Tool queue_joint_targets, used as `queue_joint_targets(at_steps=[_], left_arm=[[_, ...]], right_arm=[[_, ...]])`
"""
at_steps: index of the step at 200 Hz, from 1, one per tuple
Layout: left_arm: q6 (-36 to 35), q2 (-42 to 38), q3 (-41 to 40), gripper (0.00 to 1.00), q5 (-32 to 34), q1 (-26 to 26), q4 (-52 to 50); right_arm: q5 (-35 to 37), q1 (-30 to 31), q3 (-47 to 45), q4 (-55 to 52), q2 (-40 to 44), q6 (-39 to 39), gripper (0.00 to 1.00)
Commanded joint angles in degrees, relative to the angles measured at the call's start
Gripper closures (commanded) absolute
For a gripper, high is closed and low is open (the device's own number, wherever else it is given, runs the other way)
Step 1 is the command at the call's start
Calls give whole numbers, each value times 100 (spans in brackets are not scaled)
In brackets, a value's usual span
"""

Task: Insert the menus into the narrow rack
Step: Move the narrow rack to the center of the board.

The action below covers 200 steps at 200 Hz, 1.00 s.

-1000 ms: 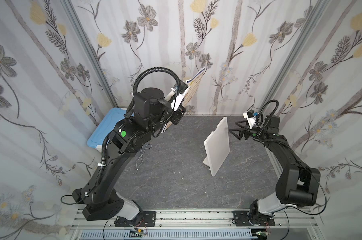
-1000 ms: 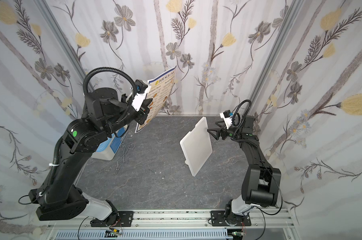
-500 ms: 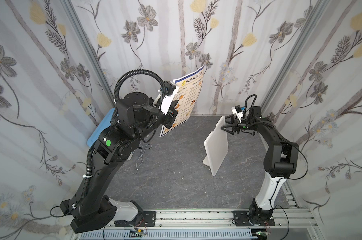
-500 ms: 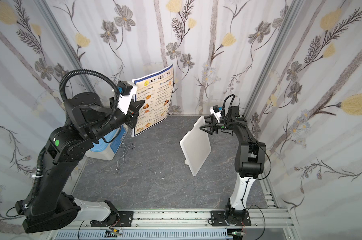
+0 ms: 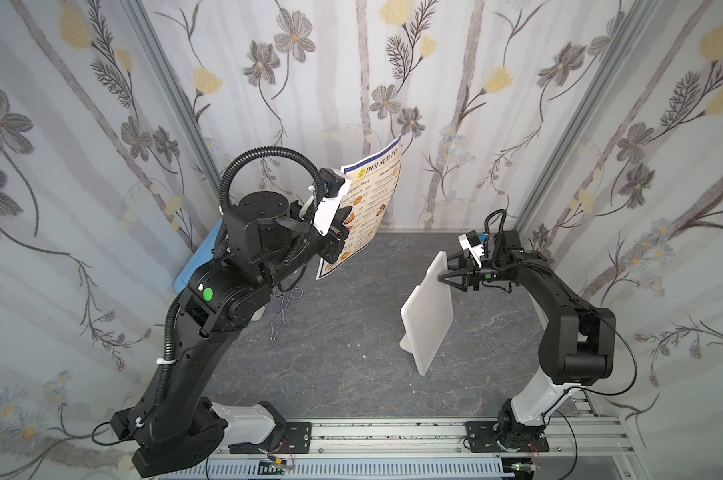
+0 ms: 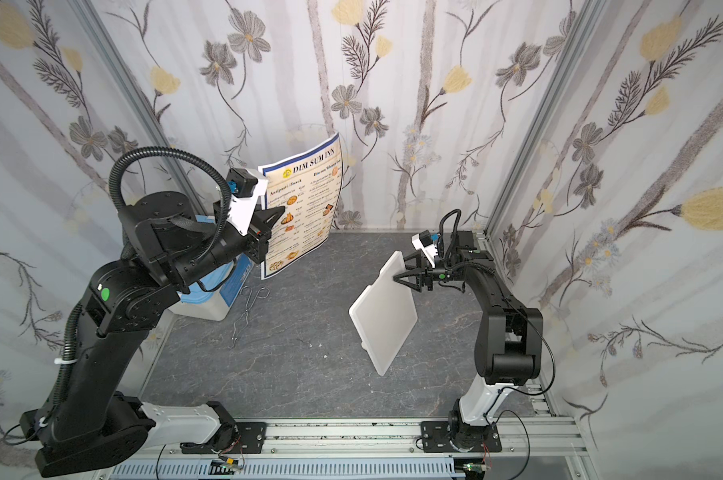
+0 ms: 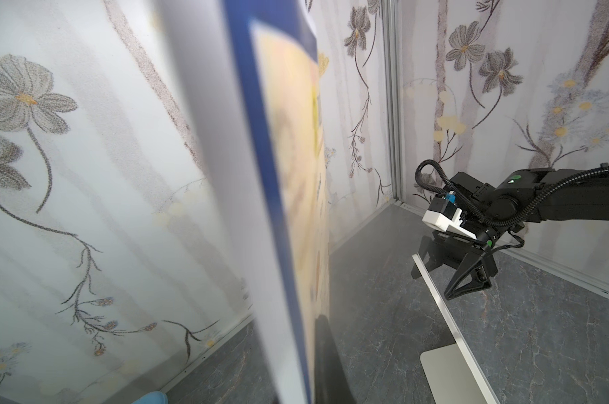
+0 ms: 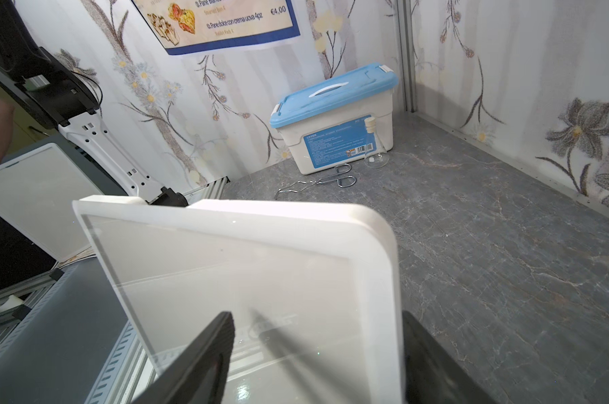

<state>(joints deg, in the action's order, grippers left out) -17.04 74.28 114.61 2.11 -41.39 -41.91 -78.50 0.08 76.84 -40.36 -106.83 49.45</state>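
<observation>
The glossy cream, blue-bordered "DIM SUM INN" menu sheet (image 6: 306, 208) hangs in the air, held near one side edge by the clenched left hand (image 6: 279, 214). It is well apart from the thin white upright plastic rack (image 6: 387, 316) and higher than the rack's top edge. The rack stands on its small foot on the grey marbled table (image 6: 301, 353). The right hand (image 6: 401, 268) has its jaws spread to either side of the rack's upper corner, not clamped, as far as the left wrist view shows. To do this step well, the right hand should probably close firmly enough to stop the rack tipping. The left arm should then bring the sheet's lower edge parallel to the rack's top and lower it straight, since a floppy sheet will likely buckle if it meets the rim at an angle. The slot mouth itself is hard to make out. In the right wrist view only a clear front pane and a small notch in the top rim show. In the left wrist view the menu is a close blur that hides one of the left fingers. Whether the right fingers touch the rack cannot be told.
</observation>
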Motion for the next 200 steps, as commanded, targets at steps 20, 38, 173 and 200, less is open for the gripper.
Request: queue_joint_targets(at_steps=[20,38,173,200], left_arm=[[208,-173,-121,100,-201,3,385],[249,-186,-165,100,-210,8,411],[611,-572,-614,100,-466,11,823],[644,-628,-658,100,-450,10,865]], right_arm=[[270,16,-866,769,763,-377,27],[701,61,-1397,1547,1290,-1173,29],[2133,465,-3941,3718,4353,-4052,40],[2820,641,-4272,4384,4676,-4948,40]])
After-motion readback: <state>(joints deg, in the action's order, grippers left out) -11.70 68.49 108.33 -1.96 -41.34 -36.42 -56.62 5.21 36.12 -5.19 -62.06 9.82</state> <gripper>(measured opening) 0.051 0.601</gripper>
